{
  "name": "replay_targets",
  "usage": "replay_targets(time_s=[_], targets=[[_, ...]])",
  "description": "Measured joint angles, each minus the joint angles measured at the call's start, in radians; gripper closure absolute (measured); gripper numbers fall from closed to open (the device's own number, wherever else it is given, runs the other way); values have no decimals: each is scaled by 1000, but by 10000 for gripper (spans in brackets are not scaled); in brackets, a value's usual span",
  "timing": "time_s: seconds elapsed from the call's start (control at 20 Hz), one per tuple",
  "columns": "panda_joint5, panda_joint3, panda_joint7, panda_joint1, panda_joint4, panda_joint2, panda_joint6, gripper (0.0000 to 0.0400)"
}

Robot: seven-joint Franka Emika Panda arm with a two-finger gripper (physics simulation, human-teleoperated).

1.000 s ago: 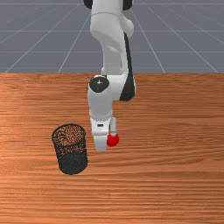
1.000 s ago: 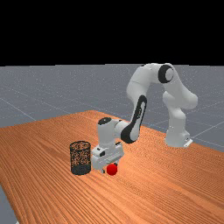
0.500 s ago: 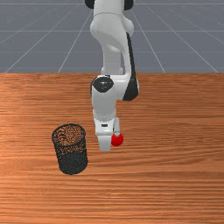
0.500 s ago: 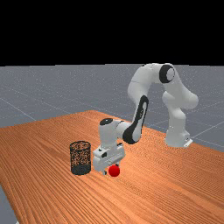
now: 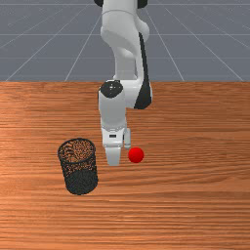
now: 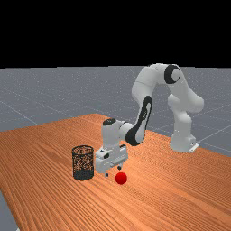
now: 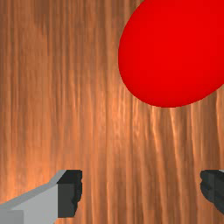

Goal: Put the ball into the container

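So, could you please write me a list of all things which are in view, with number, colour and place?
Ball: one, red, on the front view's right of the gripper, outside the container.
Container: one, black mesh, upright on the table, on the front view's left of the gripper.
Table: one, orange-brown wood, under the ball and container.
Floor: one, grey with pale lines, beyond the table.
Arm: one, white with dark parts, reaching over the table.
Gripper: one, white, at the arm's end, near the ball.
Fingers: two, dark-tipped, apart.
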Motion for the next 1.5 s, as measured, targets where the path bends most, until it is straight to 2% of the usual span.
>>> replay_targets(time_s=[0.1,0.15,0.45,1.5], targets=[[14,13,-13,-11,11,0,-27,0],[5,-3,25,8,10,-1,-24,0],[6,4,73,46,6,-3,-22,0],[4,11,104,78,22,14,-34,0]])
